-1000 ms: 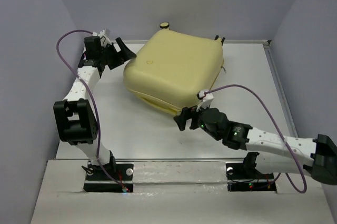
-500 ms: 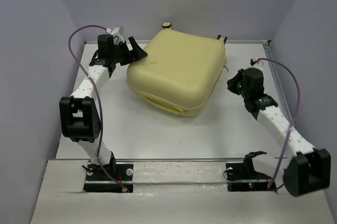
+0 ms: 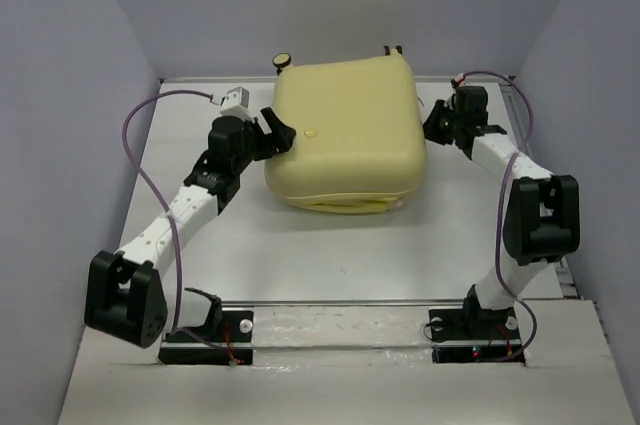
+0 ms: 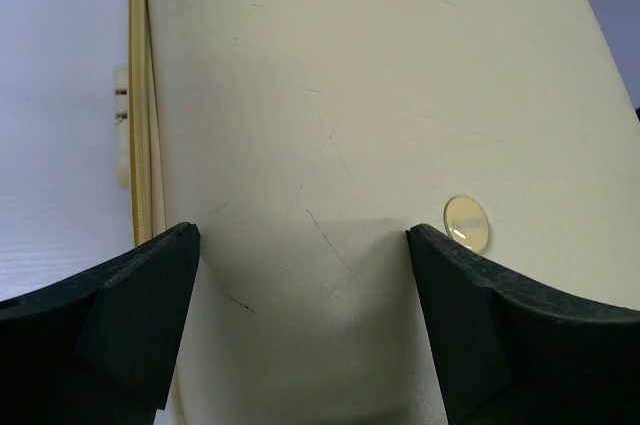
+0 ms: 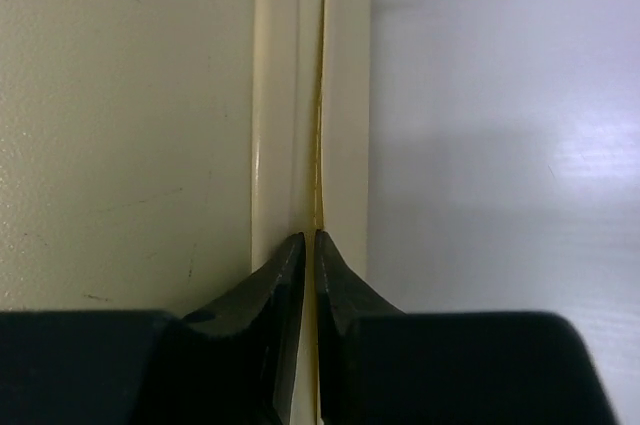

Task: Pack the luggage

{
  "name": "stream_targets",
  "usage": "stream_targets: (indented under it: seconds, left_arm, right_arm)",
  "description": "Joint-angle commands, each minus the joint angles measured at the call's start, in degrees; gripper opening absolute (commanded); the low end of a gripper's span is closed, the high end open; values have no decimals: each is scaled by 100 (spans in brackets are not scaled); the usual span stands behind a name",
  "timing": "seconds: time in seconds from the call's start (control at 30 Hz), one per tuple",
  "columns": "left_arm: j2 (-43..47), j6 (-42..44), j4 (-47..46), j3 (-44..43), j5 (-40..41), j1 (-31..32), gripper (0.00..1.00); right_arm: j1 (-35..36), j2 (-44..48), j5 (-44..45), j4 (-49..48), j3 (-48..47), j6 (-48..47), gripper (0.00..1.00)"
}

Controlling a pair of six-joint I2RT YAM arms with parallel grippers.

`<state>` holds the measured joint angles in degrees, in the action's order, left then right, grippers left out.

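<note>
The luggage (image 3: 345,130) is a pale yellow hard-shell suitcase lying shut and flat at the back middle of the table, a caster wheel (image 3: 284,61) at its far left corner. My left gripper (image 3: 280,133) is open at its left edge. In the left wrist view the left gripper (image 4: 302,235) has the shell (image 4: 330,95) between its spread fingers, with the round emblem (image 4: 466,222) beside the right finger. My right gripper (image 3: 432,127) is at the suitcase's right side. There the right gripper (image 5: 310,237) is shut, its tips on the seam (image 5: 318,95) between the two shells.
The white table (image 3: 300,245) runs out in front of the suitcase. Grey walls close in on the left, back and right. A raised rail (image 3: 528,160) borders the right side. Both arm bases (image 3: 205,330) sit at the near edge.
The suitcase has turned square and shifted slightly to the right. My left gripper followed its left edge. My right arm swung from the front to the suitcase's right side and its jaws closed.
</note>
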<state>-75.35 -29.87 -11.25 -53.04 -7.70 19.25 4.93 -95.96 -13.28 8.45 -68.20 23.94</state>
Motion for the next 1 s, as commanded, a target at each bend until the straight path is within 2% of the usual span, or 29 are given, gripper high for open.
stream_targets:
  seconds: [0.0,0.07,0.13,0.17,0.2,0.23,0.37,0.47,0.57,0.63,0.7,0.77,0.83,0.87,0.9,0.93,0.97]
  left_arm:
    - [915,-844,-70,1022,-1120,1396,92]
    - [1399,-1117,-202,1383,-795,1783,92]
    - [1786,-1241,-220,1532,-478,2047,92]
    - [1883,-1267,-203,1550,-408,2048,92]
    - [2049,-1276,-124,1542,-320,2066,92]
    - [2112,-1250,-45,1507,-224,2066,93]
    - [2209,-680,710,656,427,2057,95]
    - [2270,-363,1141,33,979,2031,97]
    - [2411,-178,1546,-417,1341,1864,98]
    - [2499,-28,1730,-593,1456,1715,99]
    - [2456,16,1792,-743,1395,1355,99]
    - [2376,-36,1705,-700,1071,741,99]
    - [2158,-159,1417,-594,448,284,99]
    - [2043,-247,1328,-576,297,-171,99]
    - [1903,-265,1292,-620,200,-393,99]
    - [1571,-317,1257,-759,34,-613,99]
    - [1402,-344,1239,-848,-81,-850,99]
  right_arm:
    - [597,-572,-2994,-695,-886,189,26]
    - [597,-879,-3171,-652,-1264,330,33]
    - [650,-1142,-3286,-494,-1615,453,50]
    - [650,-1144,-3286,-493,-1617,505,50]
    - [650,-1266,-3313,-485,-1791,619,58]
    - [650,-1302,-3322,-458,-1871,646,61]
    - [650,-1294,-3146,-257,-2249,752,75]
    - [466,-1013,-2822,-203,-2320,919,90]
    - [290,-530,-2680,-212,-2119,1016,94]
    - [105,-195,-2452,-221,-1917,990,92]
    - [44,584,-2094,-291,-1434,789,90]
    - [43,990,-1855,-291,-890,612,87]
    - [43,1394,-1687,-361,-433,437,73]
    - [43,1796,-1678,-518,-170,410,63]
    - [43,1992,-1704,-624,381,401,49]
    - [43,2159,-1783,-782,657,418,30]
    - [43,2300,-1836,-783,894,427,25]
